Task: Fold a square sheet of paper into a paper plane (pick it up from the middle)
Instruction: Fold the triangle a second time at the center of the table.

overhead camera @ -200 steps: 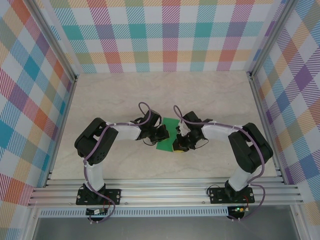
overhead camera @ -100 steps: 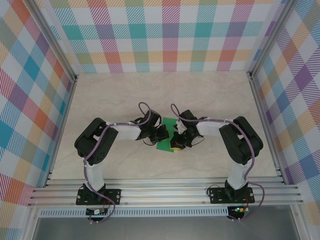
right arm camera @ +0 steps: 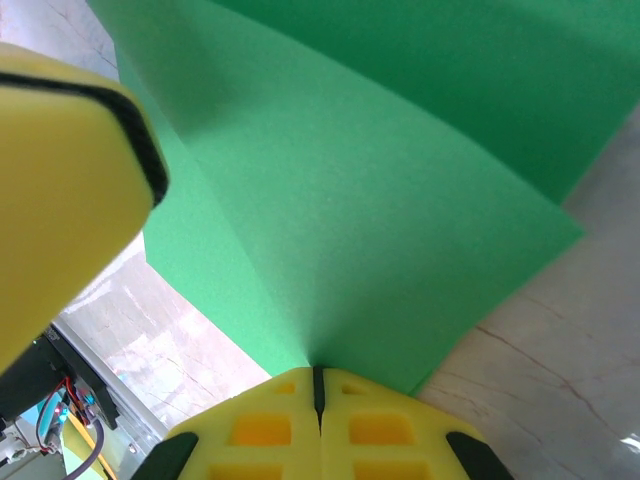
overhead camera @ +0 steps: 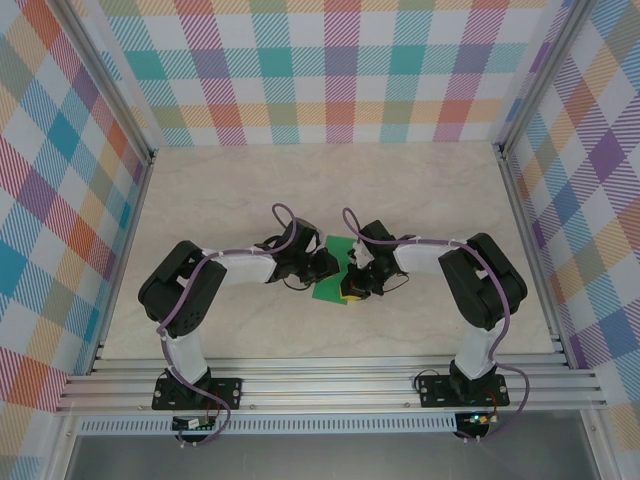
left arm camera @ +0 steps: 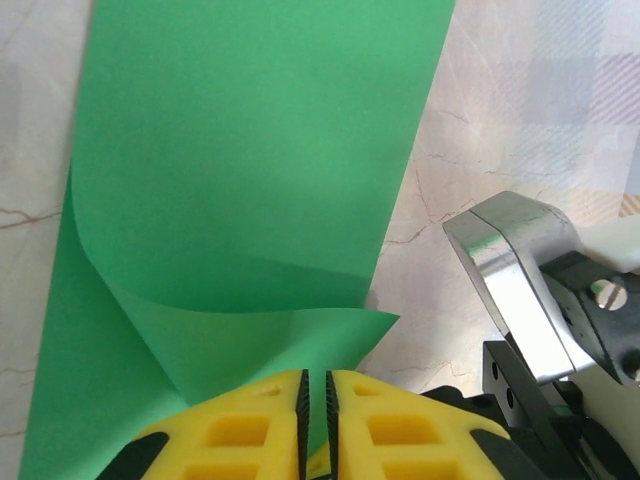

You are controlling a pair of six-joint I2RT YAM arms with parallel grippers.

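At the centre of the pale marbled worktop [overhead camera: 240,190], the square sheet of bright green paper [overhead camera: 326,293] lies between the two arms. The left fingers [left arm camera: 240,430] are pressed almost together, over a flap of the sheet that curls up and over from one edge. The right fingers [right arm camera: 250,430] are pressed tight on a raised fold of the same sheet. Beyond the left fingers, the far part of the paper rests flat on the worktop.

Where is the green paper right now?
In the top view, the green paper sits at the middle of the table, with the left gripper over its left part and the right gripper pinching it on its right.
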